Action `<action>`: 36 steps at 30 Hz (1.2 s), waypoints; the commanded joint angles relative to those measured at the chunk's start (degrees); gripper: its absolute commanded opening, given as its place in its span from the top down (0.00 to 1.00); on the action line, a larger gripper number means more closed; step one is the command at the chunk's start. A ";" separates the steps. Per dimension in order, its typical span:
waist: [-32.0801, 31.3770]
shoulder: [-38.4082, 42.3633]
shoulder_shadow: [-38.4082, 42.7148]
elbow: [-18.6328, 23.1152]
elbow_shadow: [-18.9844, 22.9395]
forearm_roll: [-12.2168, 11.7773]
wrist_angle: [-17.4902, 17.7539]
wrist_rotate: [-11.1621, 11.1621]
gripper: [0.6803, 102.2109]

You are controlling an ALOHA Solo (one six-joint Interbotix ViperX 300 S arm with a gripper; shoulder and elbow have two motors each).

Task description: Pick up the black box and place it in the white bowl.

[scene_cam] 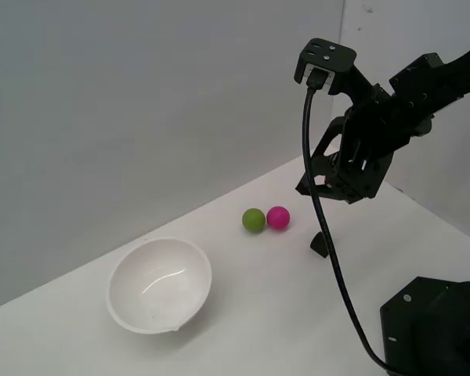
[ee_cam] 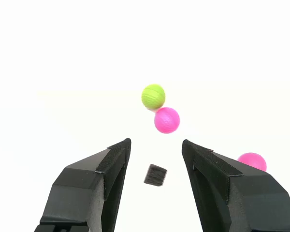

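The black box (ee_cam: 155,175) lies on the white table (scene_cam: 266,313), and in the wrist view it sits in the gap between the two fingers (ee_cam: 99,179) of the gripper (ee_cam: 156,144), touching neither. That lines it up for a grasp: the fingers stand spread wide and hold nothing, so the arm looks aimed to come down around it. In the exterior view the box (scene_cam: 319,244) shows only as a small dark shape on the table below the raised gripper (scene_cam: 333,184), partly crossed by the black cable (scene_cam: 329,235).

The box is a tiny matte cube, dark on every face, with crisp edges, sitting a little turned relative to the fingers. It is smaller than the balls near it.

Just beyond it lie a pink ball (ee_cam: 166,120) and a green ball (ee_cam: 153,96), touching each other. A second pink ball (ee_cam: 253,161) peeks out from behind one finger in the wrist view; the exterior view shows only a bit of it through the gripper.

The white bowl (scene_cam: 160,285) stands well apart, towards the exterior view's left, empty and open-side up, so the box has yet to be carried over.
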State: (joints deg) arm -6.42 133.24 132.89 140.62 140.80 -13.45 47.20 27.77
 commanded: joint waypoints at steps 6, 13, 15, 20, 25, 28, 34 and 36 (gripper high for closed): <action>1.05 -1.23 -0.88 0.35 -0.09 0.79 -0.09 0.18 0.45; 1.49 -1.67 -1.41 0.62 0.18 0.79 -0.18 -1.32 0.45; 2.90 -1.32 -0.97 0.62 0.26 0.79 -0.09 -2.90 0.45; 5.89 0.18 0.53 0.70 0.35 0.79 -0.18 -3.69 0.45; 8.17 0.44 0.70 2.20 1.93 0.79 -0.09 -3.69 0.45; 8.53 0.53 0.79 3.96 3.69 0.53 0.09 -3.69 0.45; 8.88 0.79 1.05 4.75 4.48 0.26 0.09 -3.69 0.45; 8.79 0.53 0.70 4.83 4.57 0.18 0.09 -3.69 0.45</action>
State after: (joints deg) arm 1.85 133.42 132.98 145.63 145.55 -12.48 47.20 24.26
